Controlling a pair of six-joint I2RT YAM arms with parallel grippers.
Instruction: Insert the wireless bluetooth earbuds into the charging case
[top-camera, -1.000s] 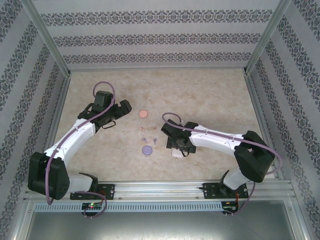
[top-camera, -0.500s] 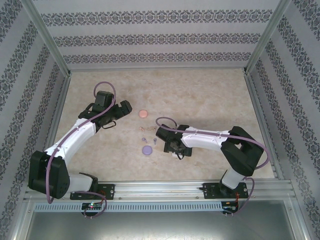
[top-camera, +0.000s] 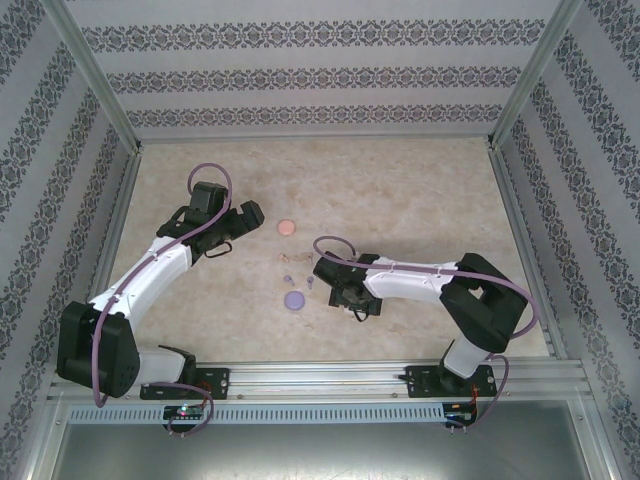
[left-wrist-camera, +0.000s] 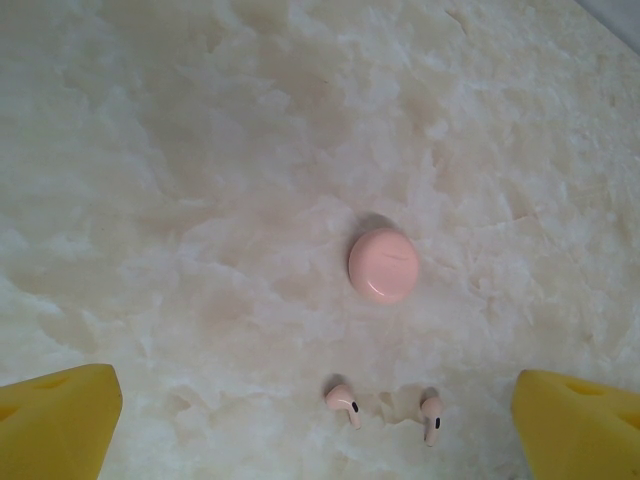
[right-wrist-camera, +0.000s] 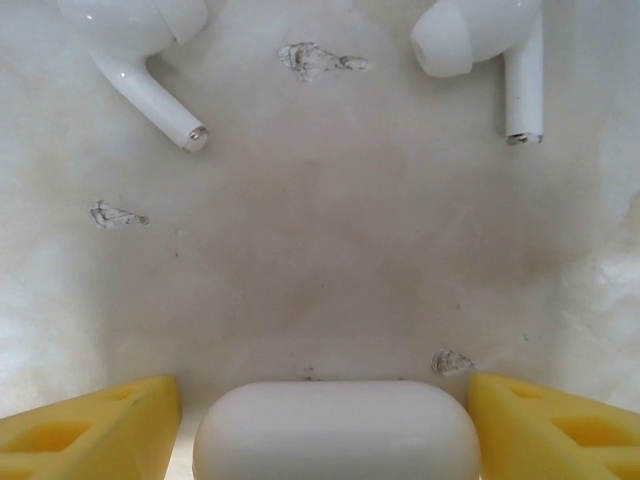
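Hardly anything is done yet, by my reckoning: no earbud sits in a case. The white earbuds (right-wrist-camera: 125, 25) lie loose on the table (left-wrist-camera: 200, 150), a little beyond the shut white case (right-wrist-camera: 335, 440). The right claw (right-wrist-camera: 322, 400) has a yellow finger close on either side of that case, and I cannot tell whether they pinch it. The left claw (left-wrist-camera: 318, 430) hangs spread wide and empty above the pink earbuds (left-wrist-camera: 342, 402), which lie just short of the closed pink case (left-wrist-camera: 383, 264). The purple earbuds (top-camera: 310, 282) rest near the purple case (top-camera: 294, 299). Three cases to open and six buds to seat remain.
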